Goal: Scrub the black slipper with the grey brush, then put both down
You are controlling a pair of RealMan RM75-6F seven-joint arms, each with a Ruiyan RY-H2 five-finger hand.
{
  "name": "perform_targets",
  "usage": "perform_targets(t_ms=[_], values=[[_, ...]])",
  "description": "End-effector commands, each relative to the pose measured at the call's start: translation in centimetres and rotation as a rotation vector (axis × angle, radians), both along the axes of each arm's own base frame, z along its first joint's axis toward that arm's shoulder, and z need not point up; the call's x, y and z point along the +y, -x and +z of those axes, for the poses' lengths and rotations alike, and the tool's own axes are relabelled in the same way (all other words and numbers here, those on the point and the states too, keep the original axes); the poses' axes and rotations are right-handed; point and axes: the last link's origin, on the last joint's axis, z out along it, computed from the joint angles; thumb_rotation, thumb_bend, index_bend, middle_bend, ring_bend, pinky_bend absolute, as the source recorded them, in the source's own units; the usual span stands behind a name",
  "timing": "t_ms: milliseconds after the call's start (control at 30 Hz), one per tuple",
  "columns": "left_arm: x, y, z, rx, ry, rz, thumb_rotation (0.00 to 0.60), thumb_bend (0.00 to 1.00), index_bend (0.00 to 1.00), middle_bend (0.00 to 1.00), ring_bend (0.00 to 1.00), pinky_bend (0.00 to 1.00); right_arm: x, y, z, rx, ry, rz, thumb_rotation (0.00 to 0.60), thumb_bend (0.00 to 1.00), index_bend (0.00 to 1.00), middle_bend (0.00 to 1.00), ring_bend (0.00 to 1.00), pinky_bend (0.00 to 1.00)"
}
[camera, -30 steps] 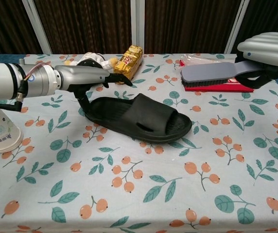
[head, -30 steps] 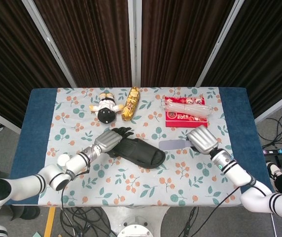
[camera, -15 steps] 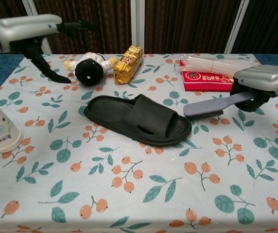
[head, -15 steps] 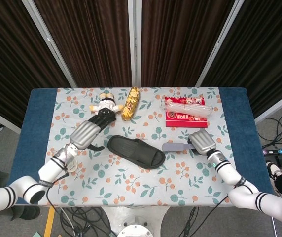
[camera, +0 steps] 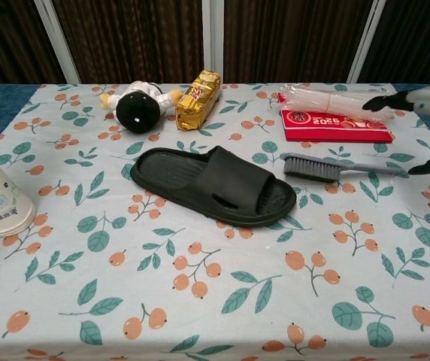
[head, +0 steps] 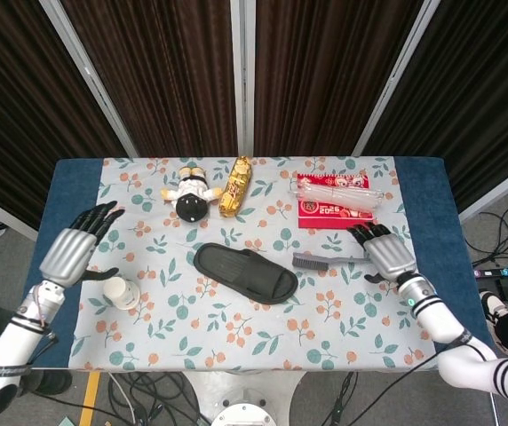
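The black slipper [camera: 213,185] lay flat mid-worktop, probably light, bendy rubber, best pinched at its strap. The stiff grey brush [camera: 334,167] lay beside its toe. Both hands, left [head: 76,248] and right [head: 385,254], were spread, empty.

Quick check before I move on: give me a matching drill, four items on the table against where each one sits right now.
Items:
1. black slipper
2. grey brush
3. paper cup
4. red packet

Places:
A. near the table's left edge, close to the left hand
B. far side of the table, right of the gold snack bag
C. middle of the tablecloth, lying flat
D. between the slipper's toe end and the right hand, lying free on the cloth

Pairs: 1-C, 2-D, 3-A, 4-B
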Motion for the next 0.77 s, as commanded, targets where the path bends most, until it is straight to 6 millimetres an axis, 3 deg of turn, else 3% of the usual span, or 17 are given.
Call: perform_targets(t_ms=[33, 200, 267, 467, 633, 767], values=[[-1.9, 2.7, 1.4, 0.026, -0.033, 0.078, 0.6, 0.19, 0.09, 0.05, 0.0, 0.12, 2.4, 0.9, 3.8, -0.053, 0.084, -0.001, 0.6, 0.08, 0.0, 0.08, 0.0, 0.1], [-4.7, 5.8, 2.9, 0.08, -0.126, 0.179, 0.6, 0.19, 0.1, 0.08, 0.0, 0.13, 6.4, 2.8, 7.6, -0.12, 0.237, -0.005, 0.6, 0.18, 0.0, 0.21, 0.13, 0.2], [-6.0, 6.7, 3.4, 0.09, -0.168, 0.218, 0.6, 0.19, 0.1, 0.08, 0.0, 0.13, 8.3, 3.7, 8.7, -0.133, 0.286, -0.027, 0.6, 0.18, 0.0, 0.19, 0.13, 0.23], [-9.9, 8.1, 4.1, 0.107, -0.248, 0.282, 0.6, 0.18, 0.1, 0.08, 0.0, 0.12, 13.4, 5.7, 10.3, -0.163, 0.401, -0.085, 0.6, 0.18, 0.0, 0.04, 0.0, 0.03], [-12.3, 8.1, 3.9, 0.096, -0.275, 0.311, 0.6, 0.18, 0.1, 0.08, 0.0, 0.12, 16.3, 6.2, 10.2, -0.185, 0.423, -0.112, 0.6, 0.18, 0.0, 0.01, 0.0, 0.0], [-13.5, 7.8, 3.4, 0.089, -0.276, 0.311, 0.6, 0.17, 0.1, 0.08, 0.0, 0.12, 17.0, 6.1, 10.2, -0.202, 0.43, -0.107, 0.6, 0.18, 0.0, 0.01, 0.0, 0.0]])
